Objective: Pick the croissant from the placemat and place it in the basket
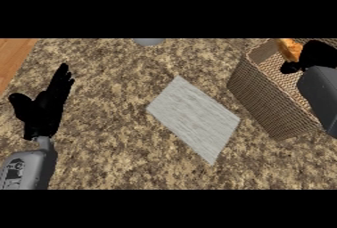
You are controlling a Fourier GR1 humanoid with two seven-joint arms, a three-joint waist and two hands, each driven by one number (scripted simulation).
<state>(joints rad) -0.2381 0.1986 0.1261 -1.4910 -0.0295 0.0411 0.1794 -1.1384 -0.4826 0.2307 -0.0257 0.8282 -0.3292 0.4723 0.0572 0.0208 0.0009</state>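
Over the basket [270, 100], at the view's right, our right hand [316, 55] hangs with its fingers curled around the croissant [290, 48]. Only an orange-brown end of the pastry shows, above the basket's far inner corner; the hand and forearm hide the rest. So the croissant is off the placemat [193, 116] and over the basket's opening, not yet let go as far as we can judge.

Our left hand [43, 107] rests at the view's left, fingers straight and up, holding nothing, well apart from everything else.

Risks from here, as we judge them: the croissant sits close to the far rim, so a release at this spot could catch the wicker edge and tip it outward onto the counter [118, 71]. The forearm lies across the basket's right side; pulling back low could snag the wall and drag or tilt the basket. We cannot tell how deep inside the opening the hand is.

Edges and room: the placemat lies bare, just beside the basket's near-left corner, a gap of counter between them. Wide open counter spreads between placemat and left hand. A wooden strip [14, 58] marks the counter's left edge. A small grey object [149, 41] peeks in at the top edge, well away. Withdrawal upward and to the right looks free.
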